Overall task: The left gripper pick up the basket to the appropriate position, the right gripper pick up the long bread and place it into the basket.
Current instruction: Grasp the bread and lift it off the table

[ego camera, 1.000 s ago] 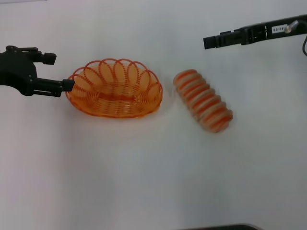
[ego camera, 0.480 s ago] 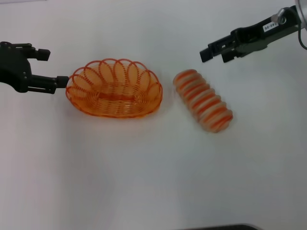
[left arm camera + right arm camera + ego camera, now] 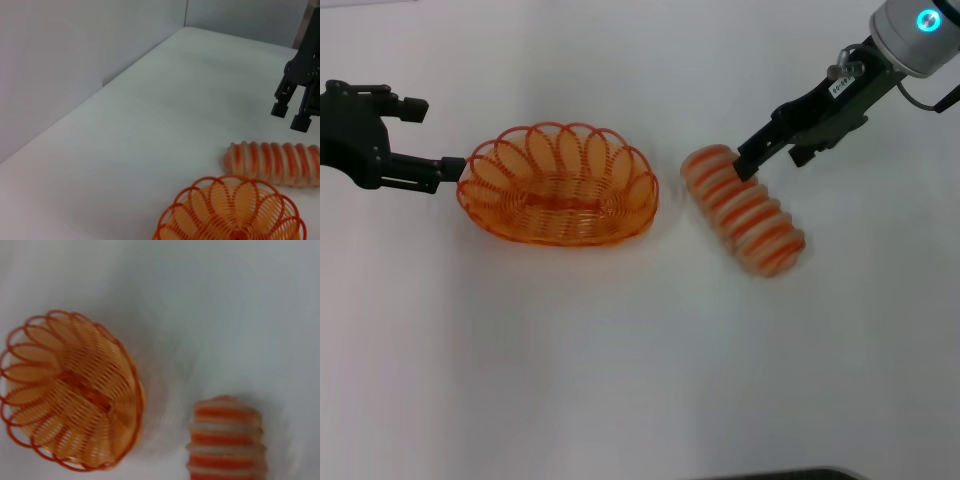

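Note:
The orange wire basket (image 3: 558, 185) stands left of centre on the white table. My left gripper (image 3: 433, 138) is open at the basket's left end, with its nearer fingertip (image 3: 450, 168) right at the rim. The long bread (image 3: 745, 210) lies at a slant to the right of the basket. My right gripper (image 3: 772, 160) is open and empty just above the bread's far end. The left wrist view shows the basket (image 3: 232, 215), the bread (image 3: 275, 162) and the right gripper (image 3: 290, 116). The right wrist view shows the basket (image 3: 70, 390) and the bread's end (image 3: 225, 440).
The white table (image 3: 620, 350) spreads in front of both objects. A pale wall (image 3: 75, 55) borders the table's far side in the left wrist view. A dark edge (image 3: 780, 474) shows at the very front of the head view.
My right gripper has swung down and toward me from the far right to just above the bread's far end. My left gripper has shifted slightly left and stays beside the basket.

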Controlling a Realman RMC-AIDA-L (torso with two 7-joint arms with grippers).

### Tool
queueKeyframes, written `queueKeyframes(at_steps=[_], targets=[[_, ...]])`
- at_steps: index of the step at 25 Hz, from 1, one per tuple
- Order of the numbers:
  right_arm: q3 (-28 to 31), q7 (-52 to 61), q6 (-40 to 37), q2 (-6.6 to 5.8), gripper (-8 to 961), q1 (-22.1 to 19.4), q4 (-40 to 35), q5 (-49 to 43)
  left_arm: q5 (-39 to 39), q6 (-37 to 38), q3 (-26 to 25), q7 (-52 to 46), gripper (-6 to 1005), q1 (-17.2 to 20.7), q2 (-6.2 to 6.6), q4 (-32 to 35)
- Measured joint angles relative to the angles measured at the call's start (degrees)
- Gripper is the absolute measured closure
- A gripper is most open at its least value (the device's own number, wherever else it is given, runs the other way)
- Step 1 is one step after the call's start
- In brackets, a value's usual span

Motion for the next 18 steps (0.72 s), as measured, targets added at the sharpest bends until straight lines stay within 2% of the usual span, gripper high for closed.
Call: queueKeyframes(at_steps=[7, 18], targets=[[-4.08, 2.88, -0.21, 1.75, 63, 3.09, 0.23, -7.52, 0.81, -0.08, 0.0, 0.0, 111, 0.02, 0.0, 0.13], [-7.66, 4.45, 0.96, 2.75, 79, 4.93, 0.95, -6.89, 0.81, -0.67, -0.09, -0.03, 112, 0.36, -0.35, 0.12]])
